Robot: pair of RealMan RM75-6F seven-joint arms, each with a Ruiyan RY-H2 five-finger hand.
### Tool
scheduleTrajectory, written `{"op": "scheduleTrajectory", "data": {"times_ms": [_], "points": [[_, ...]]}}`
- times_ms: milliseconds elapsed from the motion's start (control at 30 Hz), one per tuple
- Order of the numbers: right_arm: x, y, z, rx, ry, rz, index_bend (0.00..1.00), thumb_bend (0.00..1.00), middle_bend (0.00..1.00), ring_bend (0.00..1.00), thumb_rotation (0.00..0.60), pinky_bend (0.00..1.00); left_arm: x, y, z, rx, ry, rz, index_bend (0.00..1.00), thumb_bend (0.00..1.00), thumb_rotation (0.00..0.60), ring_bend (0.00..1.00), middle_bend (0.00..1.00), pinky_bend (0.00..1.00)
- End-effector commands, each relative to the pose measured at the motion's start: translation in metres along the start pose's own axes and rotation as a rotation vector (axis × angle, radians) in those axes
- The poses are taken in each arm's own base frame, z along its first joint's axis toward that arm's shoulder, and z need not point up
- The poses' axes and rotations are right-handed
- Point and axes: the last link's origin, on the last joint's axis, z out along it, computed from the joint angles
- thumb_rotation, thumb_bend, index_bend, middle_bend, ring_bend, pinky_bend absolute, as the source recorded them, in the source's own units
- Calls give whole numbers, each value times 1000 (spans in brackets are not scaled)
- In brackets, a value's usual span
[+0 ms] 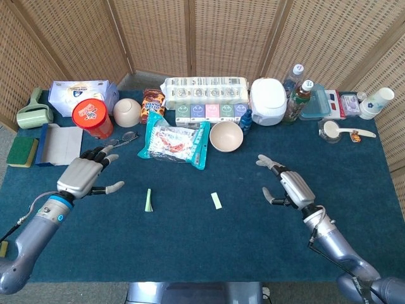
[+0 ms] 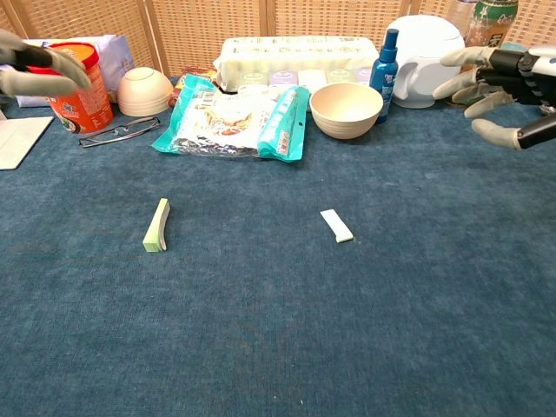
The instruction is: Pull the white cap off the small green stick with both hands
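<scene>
Lying apart, green stick (image 1: 148, 201) and white cap (image 1: 217, 201) suggest separation done; both hands, left (image 1: 82, 177) at nine o'clock, right (image 1: 292, 188) at three, spread empty; withdrawal likely follows.

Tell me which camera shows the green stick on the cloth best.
The chest view. There the green stick lies close to the camera, so its long shape and pale side face are clear against the blue cloth. The head view shows the same stick from above, only as a thin small sliver.
</scene>
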Motion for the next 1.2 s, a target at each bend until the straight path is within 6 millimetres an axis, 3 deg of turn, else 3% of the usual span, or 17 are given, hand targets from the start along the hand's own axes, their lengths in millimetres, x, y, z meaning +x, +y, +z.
{"op": "scheduleTrajectory", "data": {"times_ms": [33, 333, 567, 867, 1033, 1200], "points": [[1, 1, -2, -4, 14, -31, 0, 525, 197, 143, 600, 190, -8, -16, -17, 24, 77, -72, 90, 135, 0, 0, 0, 104], [4, 4, -17, -31, 79, -153, 0, 525, 197, 88, 600, 113, -23, -42, -61, 68, 235, -210, 88, 135, 0, 0, 0, 104], [8, 13, -39, -98, 155, -298, 8, 525, 197, 65, 600, 89, -41, -58, -103, 127, 260, -276, 101, 135, 0, 0, 0, 104], [8, 18, -60, -159, 192, -368, 20, 524, 190, 51, 600, 74, -56, -71, -137, 191, 265, -302, 118, 135, 0, 0, 0, 104], [8, 25, -87, -255, 225, -416, 20, 525, 174, 35, 600, 55, -71, -78, -167, 245, 277, -319, 128, 135, 0, 0, 0, 104], [10, 27, -97, -282, 240, -400, 20, 524, 169, 32, 600, 55, -79, -79, -174, 249, 278, -345, 135, 135, 0, 0, 0, 104]]}}
